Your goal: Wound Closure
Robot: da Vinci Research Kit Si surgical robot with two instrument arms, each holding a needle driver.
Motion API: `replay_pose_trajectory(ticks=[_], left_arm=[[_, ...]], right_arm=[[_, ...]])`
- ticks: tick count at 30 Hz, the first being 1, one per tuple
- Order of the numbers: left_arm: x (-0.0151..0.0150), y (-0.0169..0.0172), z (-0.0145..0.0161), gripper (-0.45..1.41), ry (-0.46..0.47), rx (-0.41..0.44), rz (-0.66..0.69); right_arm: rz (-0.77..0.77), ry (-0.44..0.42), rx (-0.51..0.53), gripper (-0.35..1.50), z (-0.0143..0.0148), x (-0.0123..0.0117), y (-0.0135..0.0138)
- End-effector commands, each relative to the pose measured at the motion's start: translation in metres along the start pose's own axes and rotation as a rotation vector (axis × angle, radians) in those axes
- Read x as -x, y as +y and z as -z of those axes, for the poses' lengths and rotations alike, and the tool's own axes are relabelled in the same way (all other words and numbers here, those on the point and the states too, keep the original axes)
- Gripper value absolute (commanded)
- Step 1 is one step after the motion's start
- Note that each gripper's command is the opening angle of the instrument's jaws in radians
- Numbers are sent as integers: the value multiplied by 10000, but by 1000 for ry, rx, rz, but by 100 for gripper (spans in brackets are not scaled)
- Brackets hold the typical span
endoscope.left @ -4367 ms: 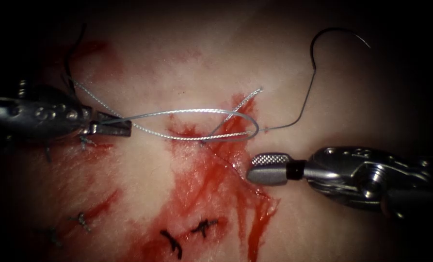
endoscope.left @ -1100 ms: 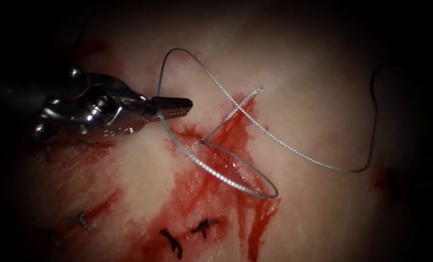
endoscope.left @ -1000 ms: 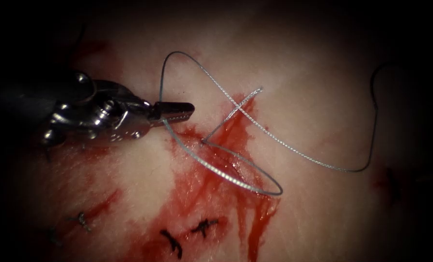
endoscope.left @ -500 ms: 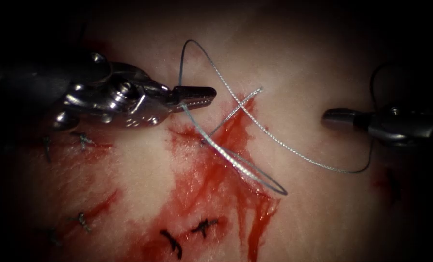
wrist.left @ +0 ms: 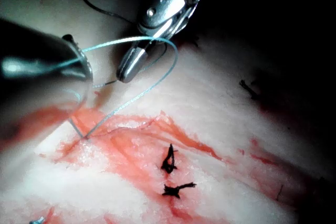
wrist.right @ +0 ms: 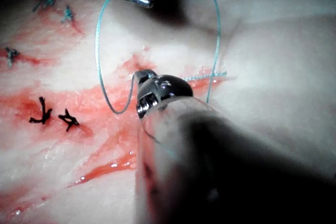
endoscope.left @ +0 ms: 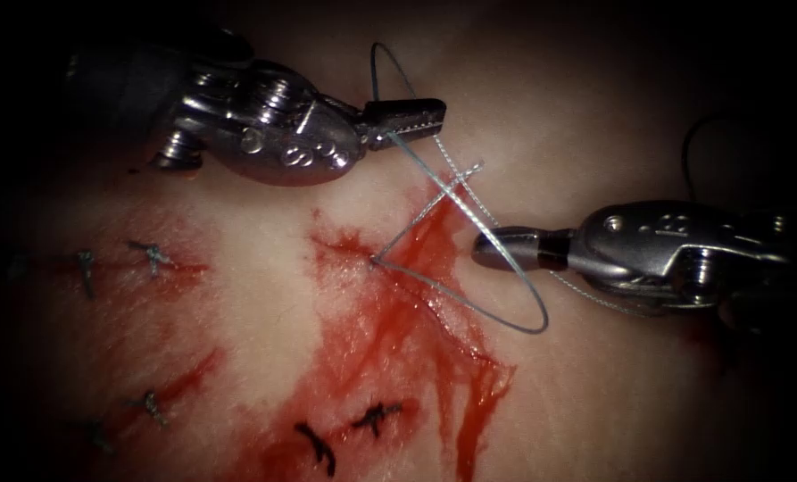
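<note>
Left gripper [endoscope.left: 404, 117] grasps the thread [endoscope.left: 469, 308]; right gripper [endoscope.left: 505, 248], clenched, empty, sits inside the loop.
Needle [endoscope.left: 689, 152] lies free, far right; a snagged loop could tear the tissue [endoscope.left: 264, 295].

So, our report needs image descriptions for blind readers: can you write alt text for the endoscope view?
The left end effector grips the thread, which loops over the red-stained cut in the tissue, while the right end effector sits with its tip inside the loop, just right of the cut. Dark finished stitches lie below.
</note>
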Motion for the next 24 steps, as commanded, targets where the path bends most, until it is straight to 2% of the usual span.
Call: replay_pose_trajectory(ticks=[1, 4, 6, 7, 9, 10, 12, 16, 20, 24], left_arm=[[1, 6, -9, -45, -18, -1, 26], [5, 16, -16, -45, -83, 5, 85], [8, 24, -20, -45, -128, 25, 109], [9, 28, -22, -45, -148, 30, 127], [12, 37, -25, -45, -195, 56, 144], [13, 43, -27, -45, -217, 68, 161], [14, 55, -29, -45, -273, 110, 181], [14, 78, -31, -45, -368, 177, 207], [11, 91, -29, -45, -413, 181, 222], [5, 98, -26, -45, -407, 203, 179]], right_arm=[[17, 26, -46, -35, -22, 2, -6], [36, 137, -173, -35, -41, 8, -12], [24, 217, -216, -35, -51, 9, -15], [28, 271, -203, -35, -57, 8, -16], [14, 348, -107, -35, -65, 6, -18], [-16, 406, -2, -35, -69, 4, -19], [-7, 479, 114, -35, -72, 1, -22], [-61, 551, 343, -35, -70, -12, -18], [-90, 579, 448, -35, -60, -20, -10], [-160, 605, 523, -35, -54, -25, -4]])
